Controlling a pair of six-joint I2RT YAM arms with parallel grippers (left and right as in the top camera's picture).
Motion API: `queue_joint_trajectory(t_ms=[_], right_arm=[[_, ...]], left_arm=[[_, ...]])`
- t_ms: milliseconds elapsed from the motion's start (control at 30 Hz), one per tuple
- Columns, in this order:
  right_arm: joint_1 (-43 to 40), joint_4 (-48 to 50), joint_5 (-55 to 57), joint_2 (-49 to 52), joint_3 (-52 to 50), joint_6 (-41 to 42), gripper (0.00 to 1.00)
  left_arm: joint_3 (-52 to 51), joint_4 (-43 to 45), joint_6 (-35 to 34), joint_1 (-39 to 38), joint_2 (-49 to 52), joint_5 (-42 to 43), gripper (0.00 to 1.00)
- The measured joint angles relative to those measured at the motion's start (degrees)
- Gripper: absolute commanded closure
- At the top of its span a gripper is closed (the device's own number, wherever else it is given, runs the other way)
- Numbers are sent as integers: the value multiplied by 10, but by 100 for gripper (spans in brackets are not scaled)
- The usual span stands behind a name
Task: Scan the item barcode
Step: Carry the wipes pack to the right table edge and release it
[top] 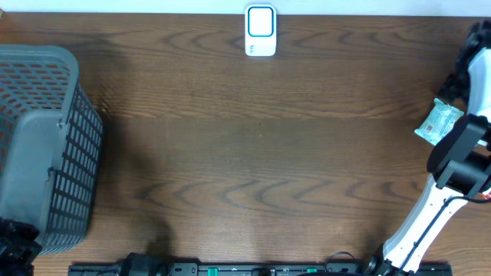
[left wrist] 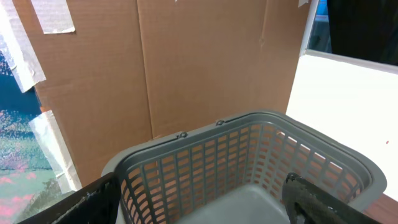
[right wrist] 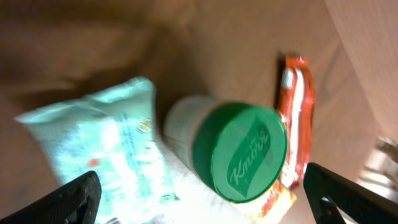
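Note:
A white barcode scanner [top: 261, 31] with a blue-edged face stands at the table's far edge, centre. My right gripper [right wrist: 202, 186] is open, its dark fingertips [right wrist: 79, 196] wide apart at the bottom corners of the right wrist view. Between and beyond them lie three items: a white jar with a green Knorr lid [right wrist: 239, 152], a pale teal packet [right wrist: 102, 152] to its left, and an orange-red packet [right wrist: 296, 118] to its right. Neither finger touches any of them. From overhead the teal packet [top: 439, 123] shows beside the right arm [top: 460, 149]. My left gripper [left wrist: 202, 202] is open above the basket.
A grey slotted basket [top: 46, 146] stands at the table's left end; the left wrist view looks into its bare floor [left wrist: 249, 202]. Cardboard panels [left wrist: 186, 62] rise behind it. The items lie on the brown wooden table top.

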Motion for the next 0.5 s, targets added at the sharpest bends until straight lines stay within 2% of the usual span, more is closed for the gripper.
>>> queue_joint_trajectory(t_ms=[200,333,500], right_arm=[[10,33,-203,-101,166,-56,1],[22,51,-355,-260,264,-84,1],[22,-10,-434,-495,305,-139,1]], left_arm=[[0,0,0,0,0,0,17],[0,0,0,0,0,0,17],[0,0,0,0,0,0,17]])
